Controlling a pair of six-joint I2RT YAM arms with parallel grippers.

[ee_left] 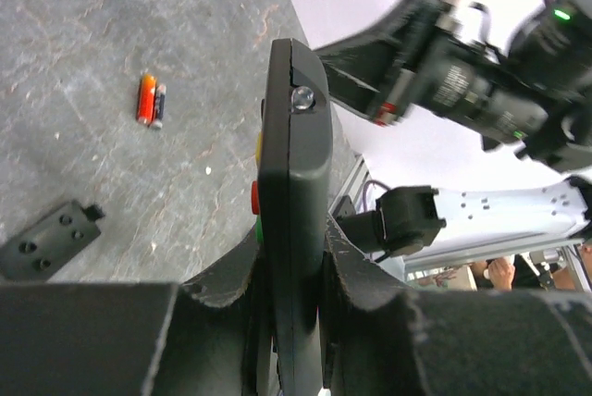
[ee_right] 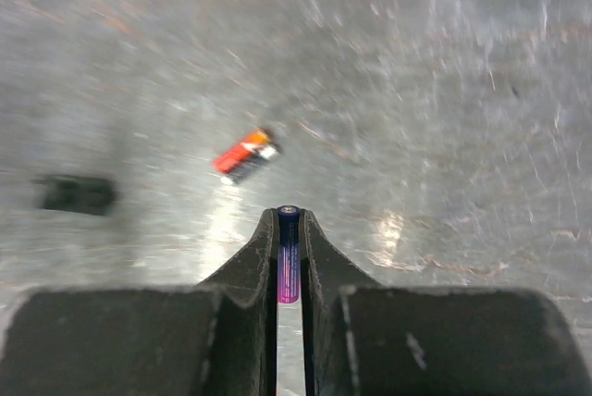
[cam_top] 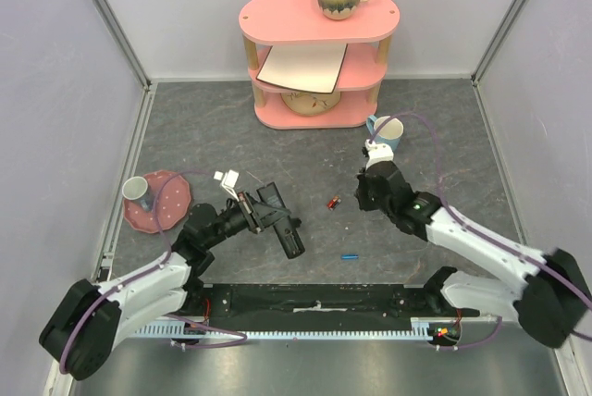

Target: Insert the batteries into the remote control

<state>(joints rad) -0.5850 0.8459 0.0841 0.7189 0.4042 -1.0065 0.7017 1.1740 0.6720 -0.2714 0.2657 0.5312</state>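
Above the worktop [cam_top: 185, 137] my left hand [ee_left: 296, 308] clamps the remote control [ee_left: 294, 165] flat, I judge for the battery [ee_right: 289, 271] pinched in my right hand [ee_right: 289, 229].

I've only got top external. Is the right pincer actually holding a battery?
Observer: Yes. The right wrist view shows the right pincer shut on a purple battery, lying lengthwise in its grip.
Operator: Any others on the table?
Observer: Two loose cells lie side by side, one orange, one dark.
Operator: How's the remote held?
Observer: The left pincer clamps the remote control flat, gripped by its two broad faces.
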